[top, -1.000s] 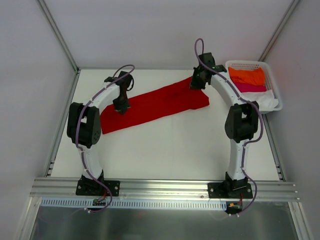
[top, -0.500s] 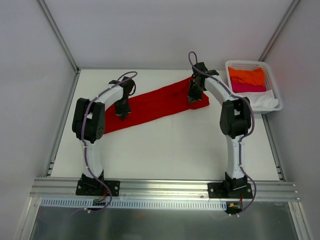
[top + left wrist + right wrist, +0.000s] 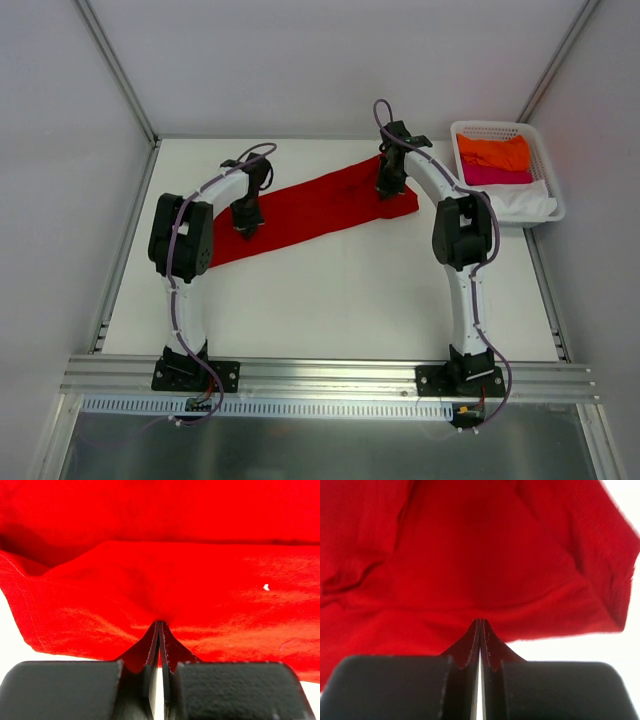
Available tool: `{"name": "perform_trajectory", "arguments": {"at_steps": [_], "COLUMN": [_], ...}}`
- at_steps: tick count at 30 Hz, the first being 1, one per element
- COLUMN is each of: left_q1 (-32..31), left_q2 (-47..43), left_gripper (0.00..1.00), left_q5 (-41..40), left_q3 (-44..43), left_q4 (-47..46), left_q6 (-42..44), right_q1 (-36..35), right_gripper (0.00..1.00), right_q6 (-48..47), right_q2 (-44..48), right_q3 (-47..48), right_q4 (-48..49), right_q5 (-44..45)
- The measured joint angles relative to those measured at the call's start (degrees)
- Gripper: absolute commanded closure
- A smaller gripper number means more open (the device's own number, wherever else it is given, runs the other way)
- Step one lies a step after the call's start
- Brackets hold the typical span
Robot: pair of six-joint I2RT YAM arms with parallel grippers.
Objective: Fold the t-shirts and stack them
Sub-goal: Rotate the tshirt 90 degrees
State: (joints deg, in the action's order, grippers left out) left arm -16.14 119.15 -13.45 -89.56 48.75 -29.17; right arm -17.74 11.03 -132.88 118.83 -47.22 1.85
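The deep red t-shirt (image 3: pixel 310 205) lies as a long slanted band across the far half of the table. My left gripper (image 3: pixel 245 226) points down onto its left part, jaws shut with the tips on the red cloth (image 3: pixel 159 624). My right gripper (image 3: pixel 386 190) points down onto its right end near the front hem, jaws also shut, just above the cloth (image 3: pixel 480 621). The orange t-shirt (image 3: pixel 494 152), the magenta pink one (image 3: pixel 500 175) and the white one (image 3: pixel 527 203) lie in the basket at the far right.
The white lattice basket (image 3: pixel 500 126) stands at the far right corner against the right wall. Metal frame posts run along both sides. The white table top (image 3: pixel 340 300) is bare in front of the shirt.
The right gripper has moved a little nearer along the shirt's right end. The right arm's elbow has swung slightly inward, and the shirt's left end has drawn slightly inward.
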Motion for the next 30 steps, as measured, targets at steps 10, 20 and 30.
{"name": "perform_trajectory", "arguments": {"at_steps": [10,20,30], "left_q1": [0.02,0.09,0.11], "left_q2": [1.27,-0.22,-1.97], "left_gripper": [1.0,1.0,1.0], "left_q5": [1.03,3.54,7.52], "left_q3": [-0.85,1.77,4.52], "left_q4": [-0.33,-1.2,-1.42], "left_q6": [1.31,1.88,3.61], "right_q1": [-0.04,-0.35,-0.68], "right_gripper": [0.99,1.0,0.99], "right_q6": [-2.91,-3.17,-2.49], "right_q2": [-3.28,-6.62,-8.07], "right_q3": [3.02,6.62,10.14], "right_q4": [-3.02,-5.4,-5.66], "right_q5": [6.75,7.98,6.99]}}
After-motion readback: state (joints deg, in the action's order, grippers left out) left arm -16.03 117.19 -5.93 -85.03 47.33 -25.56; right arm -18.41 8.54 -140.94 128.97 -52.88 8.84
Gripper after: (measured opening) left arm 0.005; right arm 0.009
